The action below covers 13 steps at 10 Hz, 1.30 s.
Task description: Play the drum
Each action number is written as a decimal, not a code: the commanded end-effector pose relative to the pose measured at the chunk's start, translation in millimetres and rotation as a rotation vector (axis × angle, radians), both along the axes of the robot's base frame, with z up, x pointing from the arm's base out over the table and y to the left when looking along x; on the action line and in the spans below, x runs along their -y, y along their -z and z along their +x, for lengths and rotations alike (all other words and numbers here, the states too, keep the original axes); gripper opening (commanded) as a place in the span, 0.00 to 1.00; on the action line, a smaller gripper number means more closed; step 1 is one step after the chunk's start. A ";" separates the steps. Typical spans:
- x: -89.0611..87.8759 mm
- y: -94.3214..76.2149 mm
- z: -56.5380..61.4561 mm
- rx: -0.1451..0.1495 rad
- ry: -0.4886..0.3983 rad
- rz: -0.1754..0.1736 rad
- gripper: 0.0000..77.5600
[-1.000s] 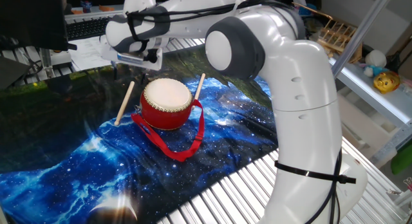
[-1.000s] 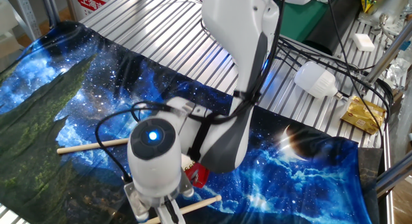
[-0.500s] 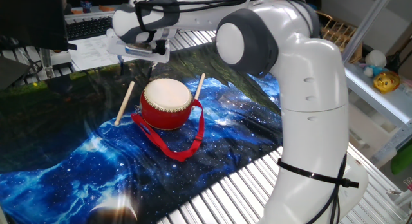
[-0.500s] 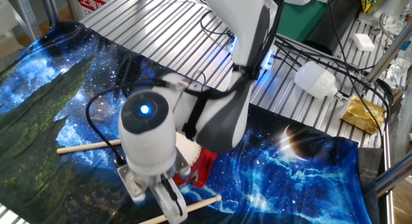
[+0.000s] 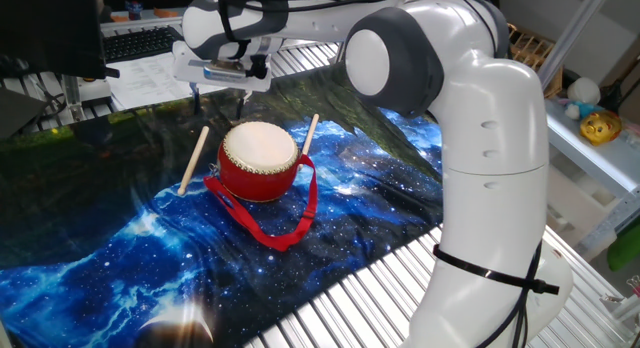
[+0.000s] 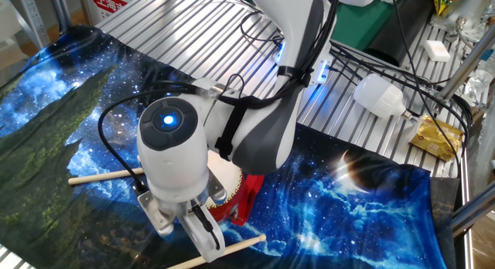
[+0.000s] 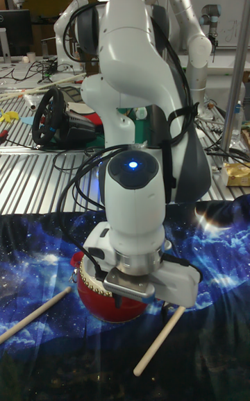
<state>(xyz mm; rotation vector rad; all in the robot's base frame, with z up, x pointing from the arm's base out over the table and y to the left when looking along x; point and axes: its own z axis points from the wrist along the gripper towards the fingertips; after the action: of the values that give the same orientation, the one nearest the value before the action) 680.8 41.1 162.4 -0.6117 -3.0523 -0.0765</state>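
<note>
The drum [image 5: 260,160], red-bodied with a cream skin head and gold studs round its rim, stands upright on a galaxy-print cloth [image 5: 120,258] of blue nebulae and stars, its red ribbon strap [image 5: 285,226] looping forward over the fabric. 2 thin wooden sticks lie on the cloth, 1 to each side: the left stick [image 5: 193,160] just beside the drum, the right stick [image 5: 308,135] close against its rim. The white Franka arm [image 5: 470,138] reaches across the scene, with its gripper [image 5: 222,76] held above and behind the drum, apart from the skin; the fingers are spread open. The other fixed view shows the wrist housing with a glowing blue light [image 6: 165,120] covering most of the drum. The cloth drapes over a table of ribbed metal slats [image 5: 370,298]. Around it are a keyboard [image 5: 140,43] on a desk, shelving [image 5: 590,138] holding a yellow toy [image 5: 601,126], a white bulb [image 6: 380,97] and, in the tall fixed view, a steering wheel [image 7: 50,116] and 3 more robot arms [image 7: 187,19]
</note>
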 end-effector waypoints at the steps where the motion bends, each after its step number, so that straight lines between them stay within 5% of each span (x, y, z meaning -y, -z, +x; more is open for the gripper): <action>1: 0.2 -2.8 1.8 -0.004 -0.009 0.000 1.00; 6: 0.2 -2.8 1.8 0.034 -0.013 0.010 1.00; 13: 0.3 -8.0 0.0 -0.012 -0.110 0.005 1.00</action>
<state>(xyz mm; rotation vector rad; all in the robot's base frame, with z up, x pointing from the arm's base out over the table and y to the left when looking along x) 681.7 41.1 163.6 -0.5913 -3.0488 -0.0748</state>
